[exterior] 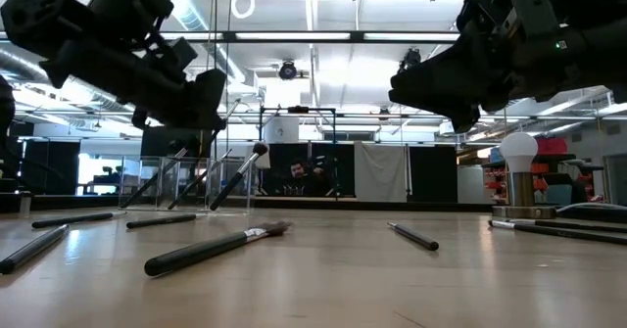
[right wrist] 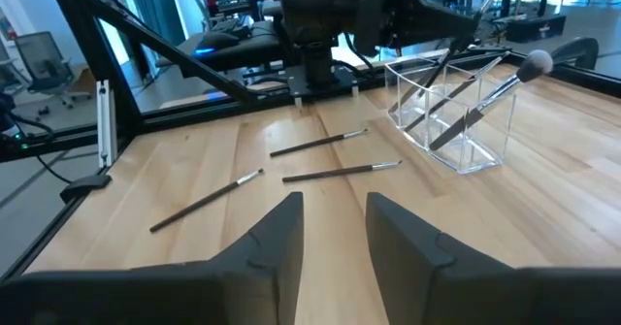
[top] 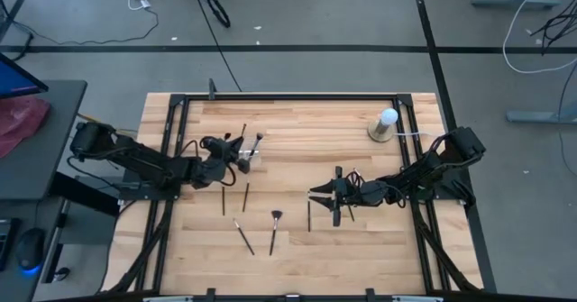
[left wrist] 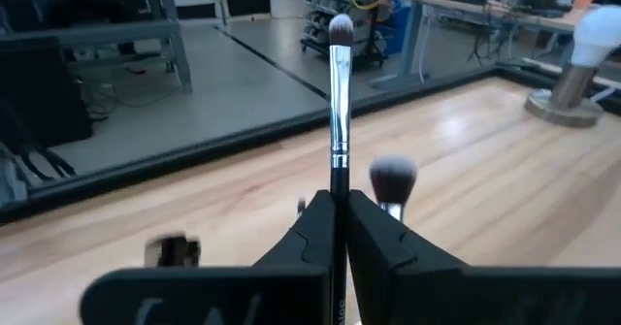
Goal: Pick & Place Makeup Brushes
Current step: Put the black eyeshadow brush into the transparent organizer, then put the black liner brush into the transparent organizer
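Wooden planks make up the table (top: 297, 257), and going by the high view, the loose makeup brushes lie nearest the front edge: one slanted brush (top: 243, 236) and a fan-tipped brush (top: 274, 230) side by side, apart from each other. A little farther in, two more brushes (top: 234, 198) lie between the arms, and another short brush (top: 308, 215) lies just beside the right claw (top: 317, 194).

That right claw hovers over the middle of the table with its two fingers (right wrist: 267, 243) spread and nothing between them. Its wrist view looks past them to three brushes (right wrist: 335, 158) lying flat on the wood and, beyond, a clear plastic holder (right wrist: 454, 121) with several brushes leaning in it.

Farther back and to the left, the left claw (top: 236, 155) hangs close to that holder, pressed together on a thin silver-ferruled brush (left wrist: 339, 102) that stands straight up from its fingertips (left wrist: 312, 230). A round-tufted brush (left wrist: 392, 181) shows blurred just behind it. In the low view the holder (exterior: 186, 183) sits under the left arm, brushes tilting out of it.

At the far right corner stands a white ball on a round base (top: 385, 124), well apart from both claws.
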